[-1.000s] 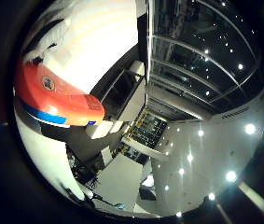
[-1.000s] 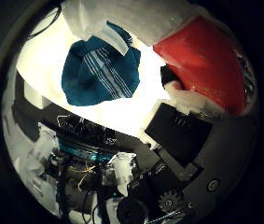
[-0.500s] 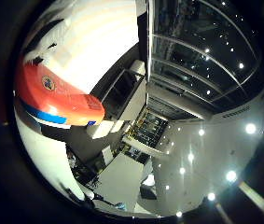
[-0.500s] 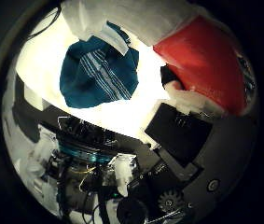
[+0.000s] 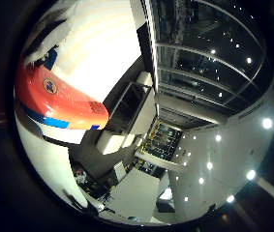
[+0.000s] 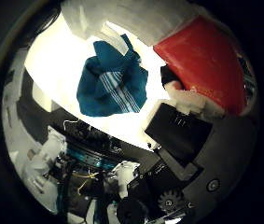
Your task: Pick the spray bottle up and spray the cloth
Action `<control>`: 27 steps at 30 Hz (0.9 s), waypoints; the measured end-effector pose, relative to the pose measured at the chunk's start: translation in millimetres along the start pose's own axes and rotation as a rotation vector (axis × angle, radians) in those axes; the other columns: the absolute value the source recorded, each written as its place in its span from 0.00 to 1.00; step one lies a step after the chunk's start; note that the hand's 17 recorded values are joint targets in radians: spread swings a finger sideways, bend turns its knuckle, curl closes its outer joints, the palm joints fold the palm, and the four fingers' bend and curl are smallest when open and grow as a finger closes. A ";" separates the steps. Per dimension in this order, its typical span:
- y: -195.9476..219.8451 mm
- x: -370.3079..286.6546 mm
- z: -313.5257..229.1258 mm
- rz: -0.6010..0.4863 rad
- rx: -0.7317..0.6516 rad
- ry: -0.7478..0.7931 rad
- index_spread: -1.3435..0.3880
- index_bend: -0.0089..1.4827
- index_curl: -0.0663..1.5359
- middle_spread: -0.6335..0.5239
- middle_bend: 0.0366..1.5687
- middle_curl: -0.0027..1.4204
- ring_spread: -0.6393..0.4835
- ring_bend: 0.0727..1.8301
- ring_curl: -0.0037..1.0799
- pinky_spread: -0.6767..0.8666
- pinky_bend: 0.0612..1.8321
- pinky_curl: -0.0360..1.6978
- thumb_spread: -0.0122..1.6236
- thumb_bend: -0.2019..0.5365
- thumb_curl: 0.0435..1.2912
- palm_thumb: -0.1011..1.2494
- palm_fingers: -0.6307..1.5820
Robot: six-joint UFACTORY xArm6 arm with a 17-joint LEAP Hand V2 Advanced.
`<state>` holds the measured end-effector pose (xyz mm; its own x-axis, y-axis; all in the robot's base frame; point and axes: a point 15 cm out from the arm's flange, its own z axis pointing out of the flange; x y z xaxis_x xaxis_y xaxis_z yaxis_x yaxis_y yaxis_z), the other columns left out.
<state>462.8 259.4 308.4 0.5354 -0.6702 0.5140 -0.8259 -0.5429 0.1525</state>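
Observation:
The spray bottle [image 6: 206, 61] is red and lies close against my palm in the thumb side view. The little finger side view shows its red body with a blue band [image 5: 59, 97]. My right hand [image 6: 178, 131] is shut on it, with white fingers [image 6: 122, 14] curled past its top. The cloth [image 6: 113, 79] is blue with white stripes. It lies crumpled on the white table [image 6: 52, 56], away from the bottle and below the hand.
The little finger side view shows the white table top [image 5: 98, 48], dark furniture beside it [image 5: 127, 106] and a room ceiling with several lights [image 5: 214, 116]. The arm's black and geared parts [image 6: 141, 201] show at the edge of the thumb side view.
Both pictures have shifted, so the hand has turned a little. The bottle stays in the same place against the palm. The cloth now sits nearer the middle of the thumb side view.

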 end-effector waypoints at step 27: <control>-112.5 20.3 -165.6 0.300 0.744 -0.966 0.64 0.71 0.57 0.48 0.87 0.45 0.43 0.81 0.55 0.30 0.52 0.85 0.40 0.25 0.69 0.85 0.81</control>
<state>537.3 390.6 441.4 0.5142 -0.7423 -0.4296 -0.8062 -0.2476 -0.5373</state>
